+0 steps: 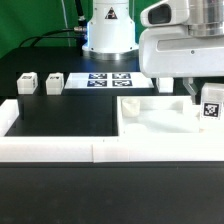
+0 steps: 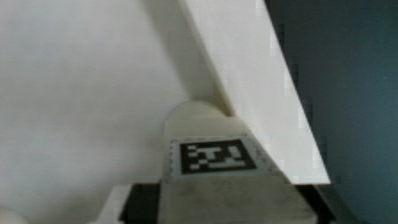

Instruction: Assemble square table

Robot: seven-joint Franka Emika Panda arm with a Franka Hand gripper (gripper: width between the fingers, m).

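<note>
The square tabletop (image 1: 150,112) is a large white slab lying at the exterior view's right, against the border wall. My gripper (image 1: 203,95) is over the slab's right part, shut on a white leg (image 1: 210,106) that shows a black-and-white tag. In the wrist view the leg (image 2: 217,150) sits between my fingers (image 2: 157,200) with its tag facing the camera, and its far end meets the tabletop's raised edge (image 2: 231,70). Two more small white legs (image 1: 27,83) (image 1: 53,82) stand at the back left.
The low white border wall (image 1: 90,152) runs along the front and up the left side. The marker board (image 1: 108,79) lies at the back, in front of the robot base (image 1: 107,35). The black table (image 1: 65,115) shows between them.
</note>
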